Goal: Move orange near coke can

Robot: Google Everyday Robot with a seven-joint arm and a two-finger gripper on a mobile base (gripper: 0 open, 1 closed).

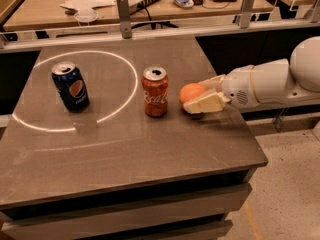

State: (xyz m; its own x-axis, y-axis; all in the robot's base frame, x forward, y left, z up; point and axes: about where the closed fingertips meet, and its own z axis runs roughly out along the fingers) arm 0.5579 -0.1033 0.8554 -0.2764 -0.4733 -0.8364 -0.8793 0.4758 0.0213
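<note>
The orange (pixel 191 92) is held in my gripper (pixel 200 95), low over the table, just right of the coke can (pixel 155 91). The can stands upright, red with white script and a silver top, near the table's middle. My cream fingers (pixel 206 104) close around the orange from the right, and the white arm reaches in from the right edge. A small gap shows between the orange and the can.
A dark blue Pepsi can (pixel 70 86) stands upright at the left inside a ring of light on the brown table (pixel 125 149). A metal rail with posts (pixel 123 14) runs behind the table. The table's right edge lies below the arm.
</note>
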